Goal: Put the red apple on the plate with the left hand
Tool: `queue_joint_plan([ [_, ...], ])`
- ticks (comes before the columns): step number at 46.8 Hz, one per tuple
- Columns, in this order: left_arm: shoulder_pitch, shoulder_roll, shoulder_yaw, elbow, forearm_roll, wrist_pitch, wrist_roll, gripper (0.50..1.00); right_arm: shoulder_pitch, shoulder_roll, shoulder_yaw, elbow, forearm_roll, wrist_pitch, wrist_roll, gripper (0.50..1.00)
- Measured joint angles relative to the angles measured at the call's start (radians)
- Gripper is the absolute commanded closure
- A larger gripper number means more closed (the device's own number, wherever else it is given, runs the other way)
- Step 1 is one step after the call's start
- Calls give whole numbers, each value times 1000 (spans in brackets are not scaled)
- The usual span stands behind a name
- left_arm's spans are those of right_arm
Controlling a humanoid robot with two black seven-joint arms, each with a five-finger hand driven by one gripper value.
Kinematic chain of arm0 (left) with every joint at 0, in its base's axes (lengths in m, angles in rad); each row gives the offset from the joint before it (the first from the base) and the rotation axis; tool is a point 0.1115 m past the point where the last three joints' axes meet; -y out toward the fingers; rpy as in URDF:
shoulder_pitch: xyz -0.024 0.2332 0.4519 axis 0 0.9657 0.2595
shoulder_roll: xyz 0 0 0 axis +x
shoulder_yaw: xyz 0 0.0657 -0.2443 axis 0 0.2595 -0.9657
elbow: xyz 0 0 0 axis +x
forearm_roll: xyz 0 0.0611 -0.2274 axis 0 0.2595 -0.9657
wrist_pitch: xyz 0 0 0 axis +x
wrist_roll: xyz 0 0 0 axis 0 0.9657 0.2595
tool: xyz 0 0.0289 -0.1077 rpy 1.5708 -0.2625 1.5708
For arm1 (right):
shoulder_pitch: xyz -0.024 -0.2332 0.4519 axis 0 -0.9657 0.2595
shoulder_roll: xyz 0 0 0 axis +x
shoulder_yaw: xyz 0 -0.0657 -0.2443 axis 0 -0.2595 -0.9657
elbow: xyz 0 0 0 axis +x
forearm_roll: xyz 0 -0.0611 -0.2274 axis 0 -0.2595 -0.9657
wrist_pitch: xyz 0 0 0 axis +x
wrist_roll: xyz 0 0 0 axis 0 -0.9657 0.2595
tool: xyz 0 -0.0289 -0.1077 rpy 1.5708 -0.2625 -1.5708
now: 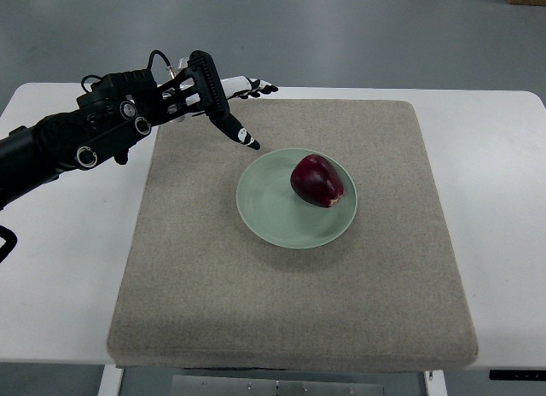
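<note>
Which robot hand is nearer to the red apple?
Left. The left robot hand hovers up-left of the red apple on the plate, fingers open. The right one is not in view.

apple [317, 180] on plate [273, 217], plate ctr of mat [196, 285], left hand [213, 97] behind-left

This looks like a robot test lab or workshop rather than a home. A plain white worktop [495, 200] stands on a bare grey floor [341, 29], covered by a grey felt mat [290, 311] laid out as a work area. A black mechanical arm [51, 148] with exposed cables reaches over it from the left.
</note>
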Motion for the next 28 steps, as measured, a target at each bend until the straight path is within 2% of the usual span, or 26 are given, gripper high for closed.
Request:
queue_joint_plan([
  [10, 8, -6, -15, 18, -105, 62, -3, 504, 0, 0, 0, 0, 0, -1, 0, 536],
  [18, 10, -8, -17, 34, -296, 115, -3, 504, 0, 0, 0, 0, 0, -1, 0, 536],
  [28, 11, -15, -18, 97, -556, 145, -3, 504, 0, 0, 0, 0, 0, -1, 0, 536],
])
